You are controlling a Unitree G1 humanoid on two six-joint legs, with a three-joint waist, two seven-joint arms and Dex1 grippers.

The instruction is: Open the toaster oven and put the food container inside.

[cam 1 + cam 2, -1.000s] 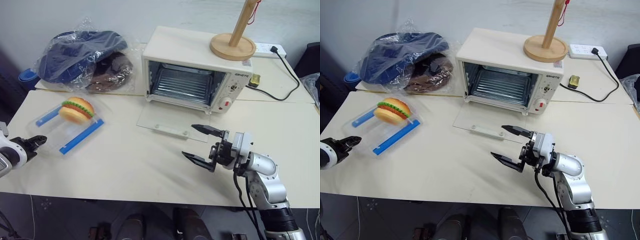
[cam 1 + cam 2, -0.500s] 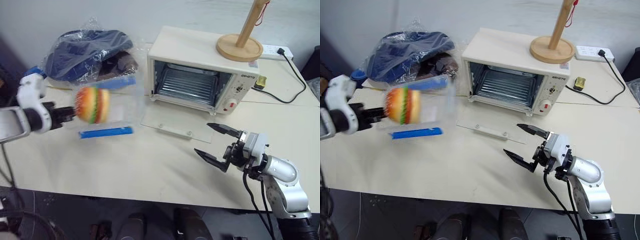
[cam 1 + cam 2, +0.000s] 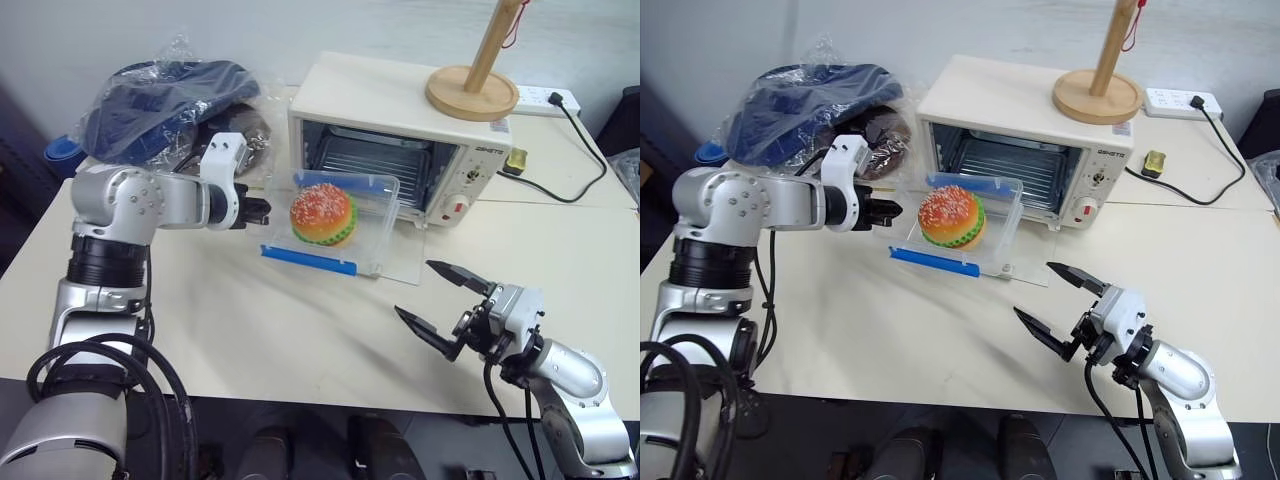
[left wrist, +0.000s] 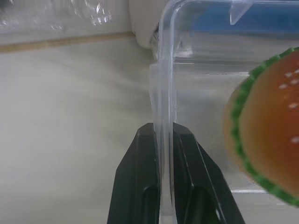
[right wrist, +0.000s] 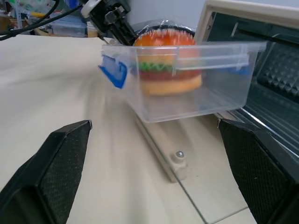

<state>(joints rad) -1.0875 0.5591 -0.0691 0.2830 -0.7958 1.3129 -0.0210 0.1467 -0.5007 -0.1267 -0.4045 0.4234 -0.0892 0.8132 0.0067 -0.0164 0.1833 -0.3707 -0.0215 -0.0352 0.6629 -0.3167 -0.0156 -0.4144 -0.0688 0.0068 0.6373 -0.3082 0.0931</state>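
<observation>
The cream-white toaster oven (image 3: 385,105) stands at the back of the table with its glass door (image 3: 405,266) dropped flat and its wire rack showing. The food container (image 3: 335,228), a clear box with blue clips and a toy hamburger (image 3: 951,218) in it, hangs tilted just above that door, in front of the oven's mouth. My left gripper (image 3: 262,210) is shut on the container's left wall; the left wrist view shows both black fingers (image 4: 140,177) pinching the clear wall (image 4: 164,93). My right gripper (image 3: 414,288) hovers open and empty at the near right, pointing at the container (image 5: 187,100).
A crinkled clear bag of dark clothes (image 3: 170,105) lies at the back left. A wooden stand (image 3: 475,88) sits on the oven's top. Behind the oven on the right are a white power strip (image 3: 545,97), a black cable (image 3: 560,185) and a small brass-coloured object (image 3: 514,160).
My left gripper closed on the container at the table's left, lifted it and swung it right to the oven's front. The right gripper drew back slightly, still open.
</observation>
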